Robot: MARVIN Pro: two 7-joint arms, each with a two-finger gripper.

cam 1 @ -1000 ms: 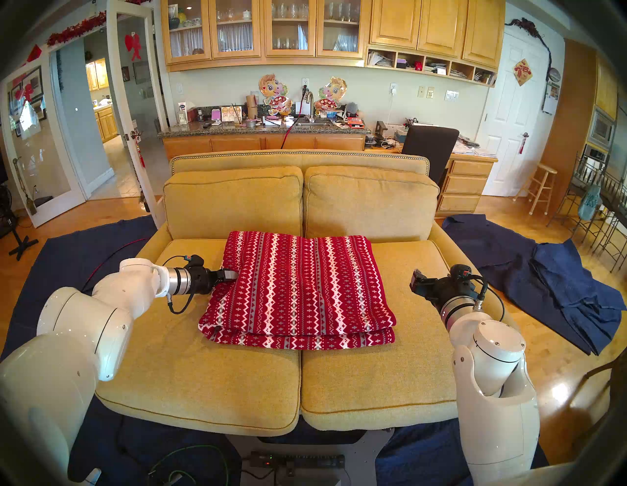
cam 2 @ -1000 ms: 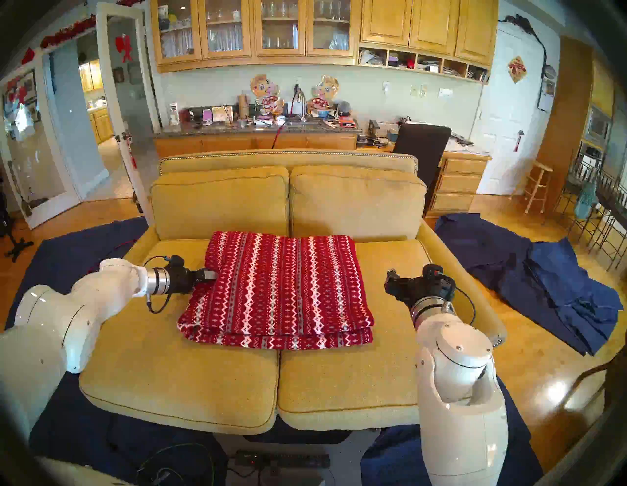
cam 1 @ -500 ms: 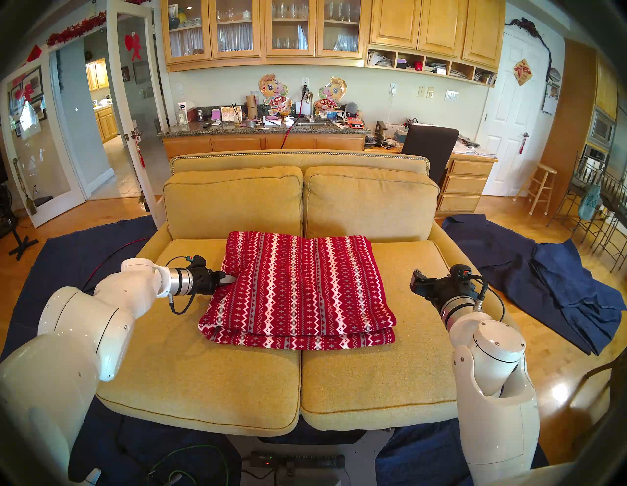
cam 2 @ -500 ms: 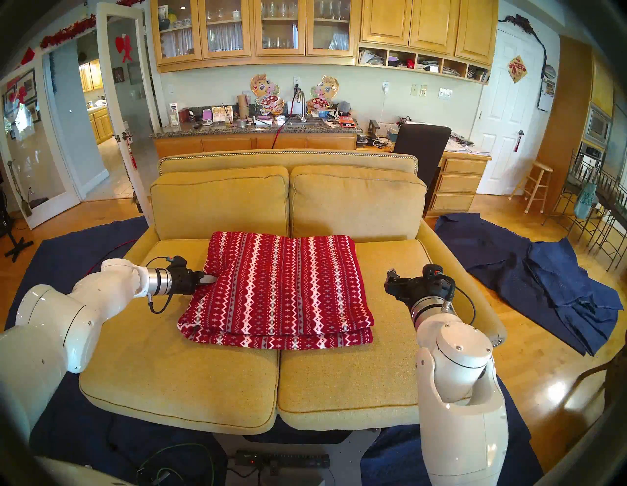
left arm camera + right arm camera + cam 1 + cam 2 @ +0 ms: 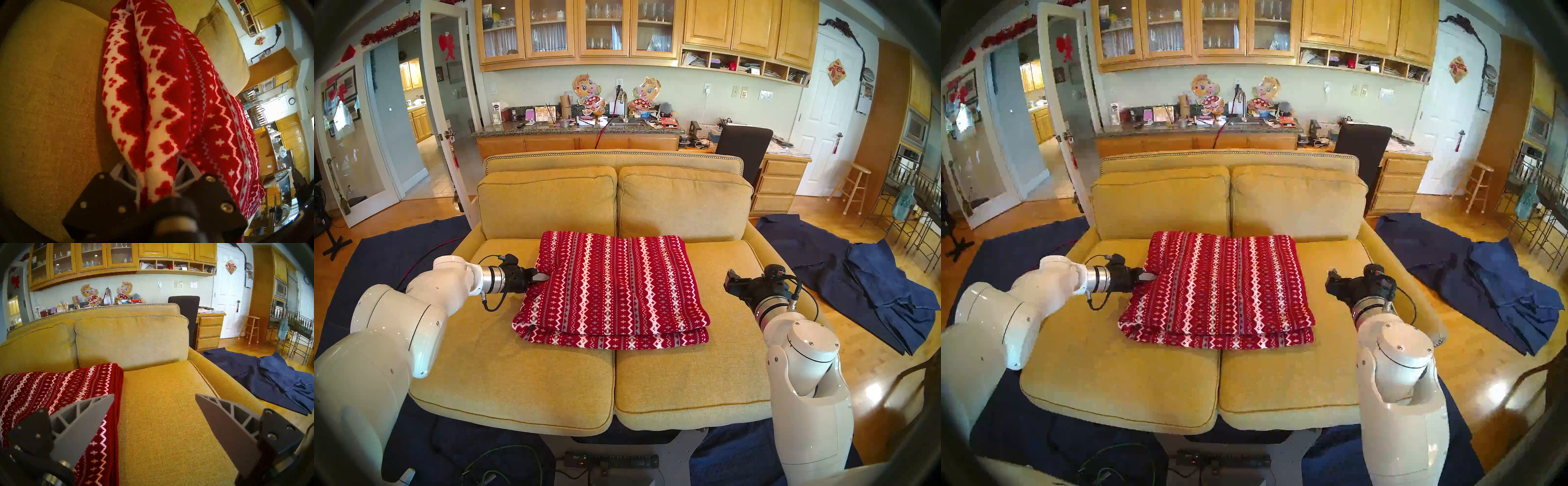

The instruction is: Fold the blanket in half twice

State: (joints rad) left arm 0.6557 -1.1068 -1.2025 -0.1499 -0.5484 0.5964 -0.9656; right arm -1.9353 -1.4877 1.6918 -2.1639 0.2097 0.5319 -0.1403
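The red blanket [image 5: 612, 288] [image 5: 1222, 288] with white and grey zigzag stripes lies folded in layers across the middle of the yellow sofa's seat [image 5: 517, 373]. My left gripper [image 5: 543, 277] [image 5: 1149, 276] is at its left edge, shut on a pinch of the fabric. In the left wrist view the blanket [image 5: 153, 101] bunches between the two fingers of the left gripper [image 5: 150, 160]. My right gripper [image 5: 729, 280] [image 5: 154, 395] hovers open over the right cushion. It is clear of the blanket's right edge [image 5: 51, 395] and holds nothing.
Back cushions [image 5: 683, 203] rise just behind the blanket. The sofa's right armrest [image 5: 229, 387] runs beside my right gripper. Dark navy cloths [image 5: 873, 281] lie on the floor to the right, and another [image 5: 382, 258] to the left. A power strip and cables [image 5: 609, 461] sit below the sofa's front.
My left gripper has gone from open to shut on the blanket's left edge, and that arm has drawn back slightly. The right arm has not moved.
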